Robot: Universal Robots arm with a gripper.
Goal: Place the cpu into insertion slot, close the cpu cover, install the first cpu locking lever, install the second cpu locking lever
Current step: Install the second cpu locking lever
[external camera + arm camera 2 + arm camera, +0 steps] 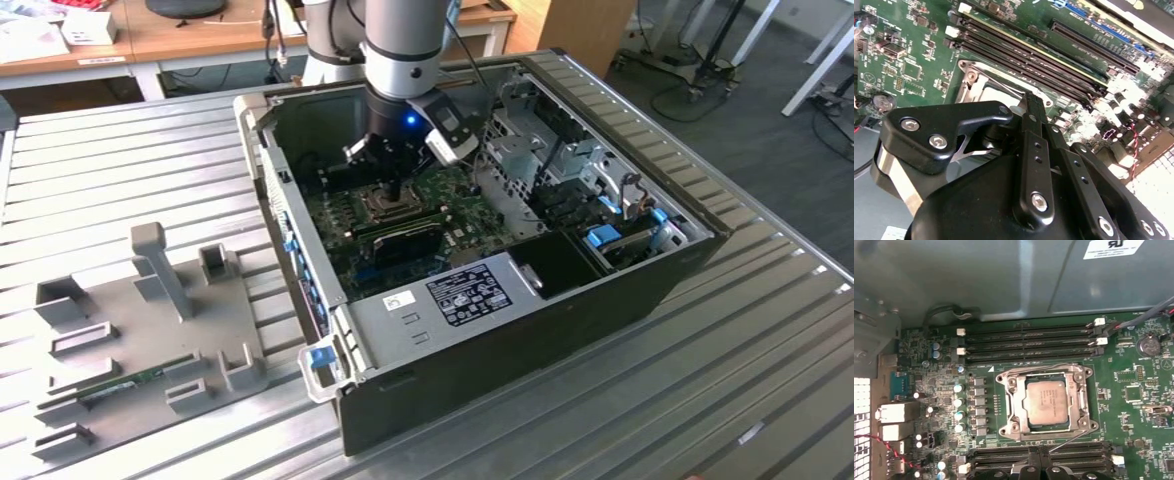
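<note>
Cpu (1048,402) sits in the slot (1004,412), centre of the first wrist view, with the cover (1080,399) down around it. Gripper (1033,104) stands directly above the socket's near edge, fingers drawn close together, gripping nothing discernible.

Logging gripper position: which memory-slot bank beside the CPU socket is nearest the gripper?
The bank away from the grey case wall; the gripper overlaps it. The other bank lies along that wall.
</note>
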